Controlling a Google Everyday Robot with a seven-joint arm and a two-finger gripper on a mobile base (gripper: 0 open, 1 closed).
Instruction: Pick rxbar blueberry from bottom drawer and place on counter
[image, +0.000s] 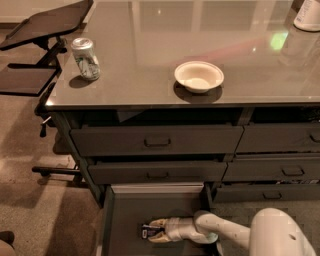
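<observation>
In bottom drawer (129, 211): end effector (154, 231), half-hidden rxbar blueberry (147, 232)

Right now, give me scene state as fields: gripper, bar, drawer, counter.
gripper: down inside the bottom drawer, at the rxbar blueberry
rxbar blueberry: held in the gripper, just off the drawer floor
bottom drawer: pulled open; the two drawers above it closed
counter: soda can standing at the left edge, white bowl near the front middle

Below the front edge of the glossy grey-brown tabletop (165, 45), the beige-and-white end effector (154, 231) lies in the dark grey bottom drawer (125, 220) at the dark, white-printed rxbar blueberry (147, 233).
</observation>
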